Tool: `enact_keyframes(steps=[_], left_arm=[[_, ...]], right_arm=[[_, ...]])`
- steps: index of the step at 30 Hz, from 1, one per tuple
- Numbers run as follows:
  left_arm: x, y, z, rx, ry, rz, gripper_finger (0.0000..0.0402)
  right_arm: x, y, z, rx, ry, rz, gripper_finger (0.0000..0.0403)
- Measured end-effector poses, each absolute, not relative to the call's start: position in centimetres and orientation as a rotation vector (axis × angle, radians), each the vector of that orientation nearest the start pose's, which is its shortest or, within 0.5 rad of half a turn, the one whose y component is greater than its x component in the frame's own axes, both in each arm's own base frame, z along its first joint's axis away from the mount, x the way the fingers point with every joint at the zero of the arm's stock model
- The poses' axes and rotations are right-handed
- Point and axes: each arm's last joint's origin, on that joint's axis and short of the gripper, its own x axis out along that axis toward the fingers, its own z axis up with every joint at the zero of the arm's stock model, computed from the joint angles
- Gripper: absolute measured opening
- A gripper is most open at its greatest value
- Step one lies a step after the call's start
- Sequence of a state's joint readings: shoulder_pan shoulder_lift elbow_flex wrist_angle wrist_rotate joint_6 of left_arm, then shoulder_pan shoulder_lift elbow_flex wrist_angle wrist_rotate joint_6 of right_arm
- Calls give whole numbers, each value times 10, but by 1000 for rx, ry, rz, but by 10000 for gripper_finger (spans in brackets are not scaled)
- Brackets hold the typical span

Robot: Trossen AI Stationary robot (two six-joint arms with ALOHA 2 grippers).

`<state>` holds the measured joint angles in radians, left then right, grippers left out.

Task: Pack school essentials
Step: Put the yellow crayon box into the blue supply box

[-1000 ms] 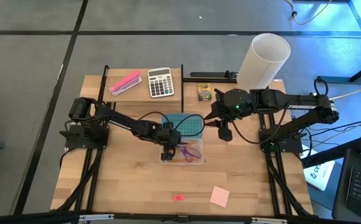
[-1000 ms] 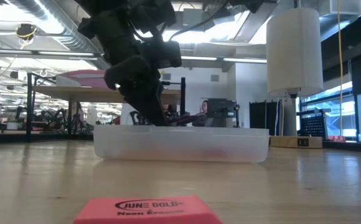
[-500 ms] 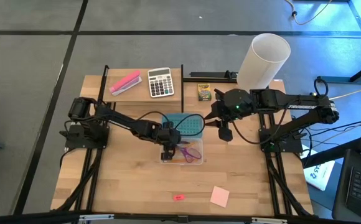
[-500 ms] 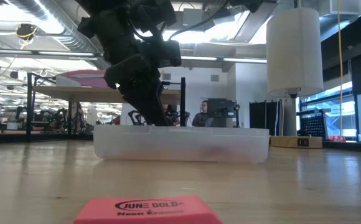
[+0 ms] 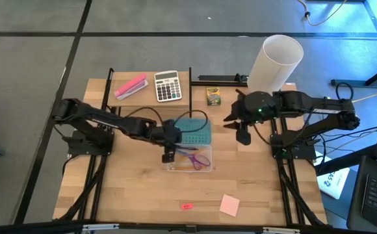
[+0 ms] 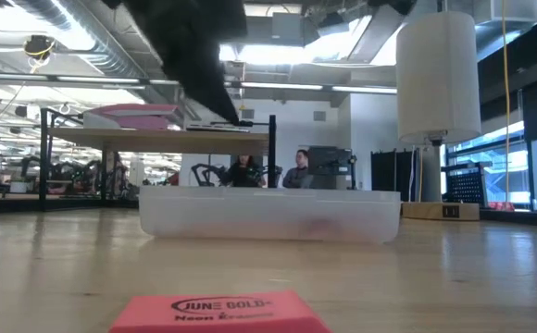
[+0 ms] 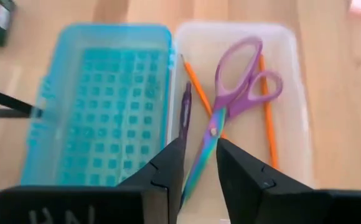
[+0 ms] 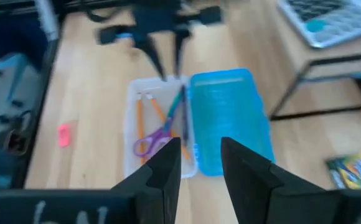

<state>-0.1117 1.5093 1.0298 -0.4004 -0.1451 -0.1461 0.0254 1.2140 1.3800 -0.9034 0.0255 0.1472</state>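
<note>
A clear box (image 5: 190,158) holds purple-handled scissors (image 7: 238,79), orange pencils (image 7: 196,92) and a dark purple pen (image 7: 185,116), all lying on its floor. Its blue lid (image 5: 194,132) lies open on the far side. My left gripper (image 5: 168,155) hovers open above the box's left end, nothing between its fingers (image 7: 165,169). My right gripper (image 5: 242,136) hangs open in the air right of the lid, also empty. The crayon box (image 5: 212,96) lies at the far edge. The pink eraser (image 5: 187,206) and sticky-note pad (image 5: 229,205) lie near the front.
A white-grey calculator (image 5: 168,86) and a pink stapler (image 5: 130,86) sit on a raised shelf at the far left. A tall white cylinder (image 5: 276,63) stands at the far right. Bare wood lies between the box and the front edge.
My left gripper has risen out of the clear box and drawn back a little toward the table's left edge, having let go of the scissors, which now lie down in the box. My right gripper has shifted slightly toward the table's right edge.
</note>
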Motion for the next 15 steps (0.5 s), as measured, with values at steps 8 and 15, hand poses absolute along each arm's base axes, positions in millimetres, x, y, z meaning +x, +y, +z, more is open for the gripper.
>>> enact_keyframes(steps=[8, 15], left_arm=[[278, -18, 267, -167, 793, 354, 89], [264, -7, 278, -292, 738, 509, 86]], right_arm=[[223, 3, 387, 159, 742, -129, 116], [231, 2, 370, 155, 791, -152, 116]])
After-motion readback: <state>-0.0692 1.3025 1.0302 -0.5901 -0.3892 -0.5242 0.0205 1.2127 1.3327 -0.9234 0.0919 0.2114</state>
